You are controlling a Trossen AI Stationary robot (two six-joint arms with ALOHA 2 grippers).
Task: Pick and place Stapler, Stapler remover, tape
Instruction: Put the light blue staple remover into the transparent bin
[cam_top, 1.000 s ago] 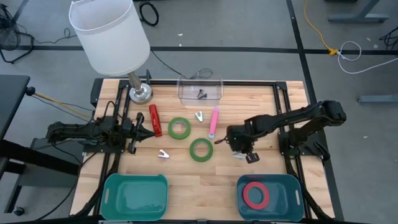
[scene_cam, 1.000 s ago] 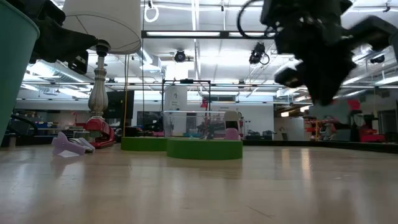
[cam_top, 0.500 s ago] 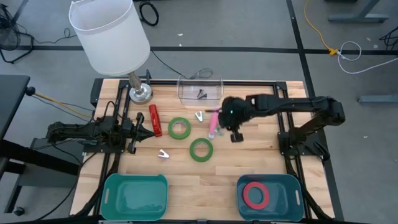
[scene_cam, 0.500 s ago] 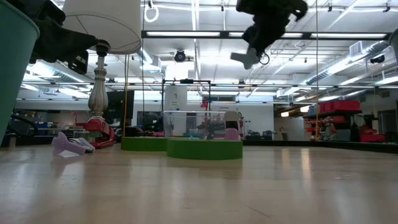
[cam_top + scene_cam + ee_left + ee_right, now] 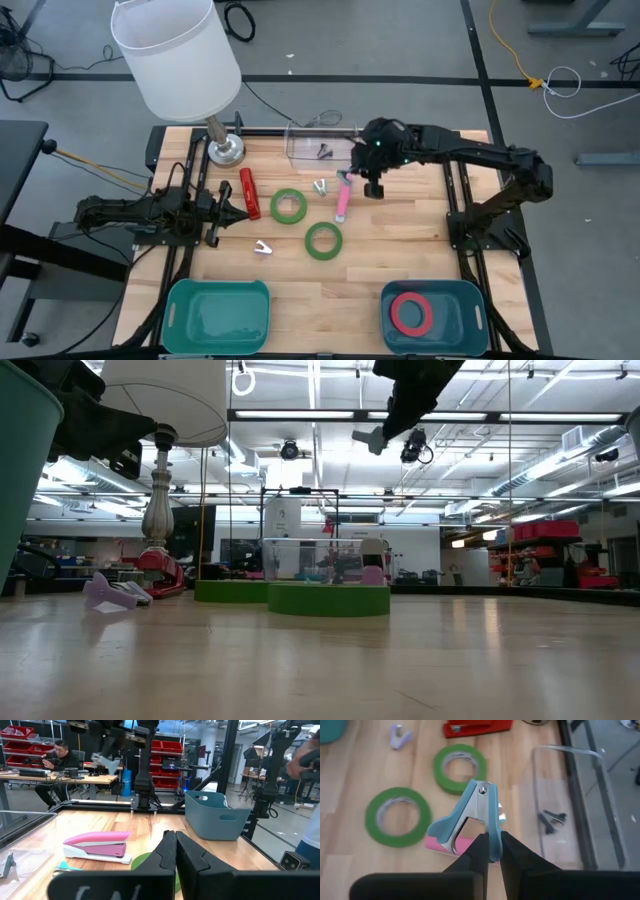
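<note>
My right gripper (image 5: 490, 851) hangs high over the table's far middle (image 5: 372, 186), shut on a light blue stapler remover (image 5: 470, 815), which also shows in the low view (image 5: 368, 438). Below it the pink stapler (image 5: 342, 197) lies flat on the wood. Two green tape rings (image 5: 288, 206) (image 5: 323, 240) lie flat, and a red stapler (image 5: 248, 193) lies to their left. The red-pink tape (image 5: 411, 313) lies in the right teal bin (image 5: 470, 300). Two more stapler removers (image 5: 320, 186) (image 5: 262, 247) rest on the table. My left gripper (image 5: 235, 207) waits shut at the left side. My right gripper pinches one blue wing of the stapler remover at its free end (image 5: 493, 842) between its two fingers. The fingers slant down from the table's right. The remover is lifted clear, its riveted end (image 5: 481, 791) pointing away from the fingers and its other wing (image 5: 440, 827) spread to one side.
A clear box (image 5: 322, 143) with a dark stapler remover inside stands at the far edge, close to my right gripper. A lamp (image 5: 180, 60) with a white shade stands at the far left. A second teal bin (image 5: 218, 312) sits near left.
My right gripper has risen and swung from just beyond the right teal bin toward the table's far edge, carrying the stapler remover clear of the table. It has stayed shut on it and tipped less steeply downward. The left arm has kept still.
</note>
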